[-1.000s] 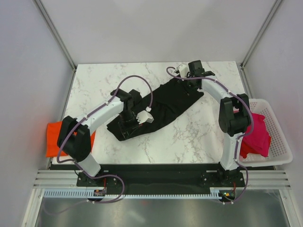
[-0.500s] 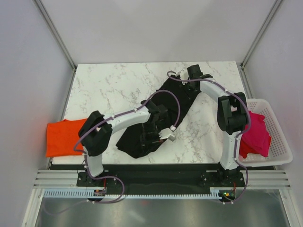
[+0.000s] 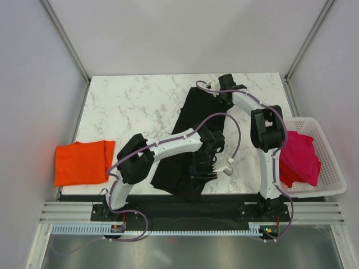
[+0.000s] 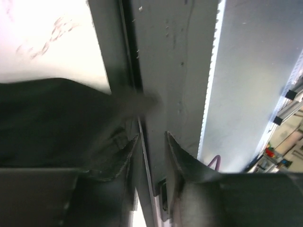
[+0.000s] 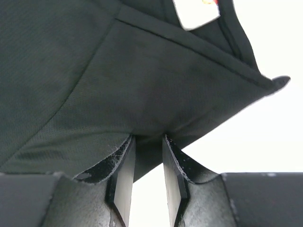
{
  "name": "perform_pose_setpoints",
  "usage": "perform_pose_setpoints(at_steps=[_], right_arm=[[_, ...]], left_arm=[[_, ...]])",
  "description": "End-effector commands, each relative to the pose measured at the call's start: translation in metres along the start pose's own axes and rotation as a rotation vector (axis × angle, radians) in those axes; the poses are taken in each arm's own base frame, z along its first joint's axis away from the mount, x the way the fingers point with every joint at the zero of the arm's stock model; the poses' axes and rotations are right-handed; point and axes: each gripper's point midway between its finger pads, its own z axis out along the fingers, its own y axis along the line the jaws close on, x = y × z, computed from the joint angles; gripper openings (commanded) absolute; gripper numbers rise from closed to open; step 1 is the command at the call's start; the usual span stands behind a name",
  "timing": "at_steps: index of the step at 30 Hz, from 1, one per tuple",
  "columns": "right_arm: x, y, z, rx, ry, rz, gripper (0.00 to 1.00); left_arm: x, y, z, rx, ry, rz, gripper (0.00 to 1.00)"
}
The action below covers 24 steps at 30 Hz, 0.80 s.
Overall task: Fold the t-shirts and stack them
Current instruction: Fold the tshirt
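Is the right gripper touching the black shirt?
Touching. In the right wrist view the right gripper presses on the black shirt with its fingers parted.

Marble table [image 3: 129, 106], black t-shirt [image 3: 193, 112] lengthwise (overhanging near edge), orange t-shirt [image 3: 83, 162] seemingly on left edge

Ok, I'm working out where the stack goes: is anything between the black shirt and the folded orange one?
Nothing lies on the table between the black t-shirt and the orange t-shirt. Only the elbow of the left arm stands over that gap.
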Motion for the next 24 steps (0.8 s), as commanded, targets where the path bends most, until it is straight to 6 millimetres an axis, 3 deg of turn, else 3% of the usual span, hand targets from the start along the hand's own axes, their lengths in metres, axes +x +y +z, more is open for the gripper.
perform_pose_setpoints(at_steps=[1,2,5,6,8,9,11,13,14,15,16,17,18,19,20,21,23,24], right_arm=[[-0.007,0.000,0.027,-0.021,0.005,0.037,0.37],[-0.005,0.002,0.040,-0.035,0.016,0.044,0.37],[-0.031,-0.006,0.055,-0.028,-0.029,0.061,0.37],[-0.045,-0.010,0.049,-0.021,-0.064,0.064,0.37],[-0.053,-0.011,0.060,-0.030,-0.083,0.074,0.38],[-0.075,-0.015,0.053,-0.027,-0.138,0.072,0.39],[-0.090,-0.017,0.046,-0.001,-0.171,0.059,0.41],[-0.098,-0.023,0.030,0.041,-0.191,0.051,0.42],[-0.109,-0.029,0.006,0.060,-0.229,0.055,0.43],[-0.103,-0.031,0.000,0.066,-0.221,0.061,0.43],[-0.113,-0.041,-0.030,0.100,-0.262,0.066,0.44],[-0.116,-0.044,-0.041,0.116,-0.282,0.076,0.44],[-0.104,-0.042,-0.044,0.112,-0.261,0.085,0.45],[-0.110,-0.045,-0.067,0.124,-0.294,0.085,0.45],[-0.109,-0.043,-0.074,0.122,-0.296,0.091,0.45],[-0.094,-0.037,-0.070,0.105,-0.264,0.103,0.45],[-0.088,-0.021,-0.081,0.055,-0.267,0.116,0.45],[-0.068,-0.010,-0.071,0.024,-0.218,0.125,0.45]], left_arm=[[0.016,-0.042,-0.017,0.093,0.067,-0.086,0.46],[0.016,-0.042,-0.020,0.075,0.066,-0.079,0.64],[0.012,-0.039,-0.032,0.014,0.049,-0.042,0.65],[0.011,-0.037,-0.036,-0.010,0.044,-0.032,0.65],[0.009,-0.029,-0.045,-0.075,0.021,-0.017,0.63],[0.006,-0.018,-0.051,-0.111,-0.010,-0.018,0.61],[0.008,-0.001,-0.064,-0.181,-0.034,-0.059,0.56],[0.012,0.026,-0.090,-0.238,-0.105,-0.130,0.51],[0.016,0.039,-0.102,-0.271,-0.134,-0.160,0.48],[0.026,0.063,-0.126,-0.314,-0.195,-0.228,0.46],[0.030,0.078,-0.139,-0.345,-0.235,-0.264,0.44],[0.036,0.091,-0.149,-0.360,-0.264,-0.303,0.41],[0.049,0.111,-0.172,-0.391,-0.325,-0.366,0.40],[0.057,0.125,-0.174,-0.382,-0.335,-0.422,0.40],[0.060,0.132,-0.178,-0.364,-0.361,-0.452,0.38],[0.068,0.141,-0.186,-0.358,-0.393,-0.485,0.38],[0.070,0.149,-0.178,-0.294,-0.413,-0.519,0.33],[0.073,0.151,-0.172,-0.261,-0.416,-0.541,0.30]])
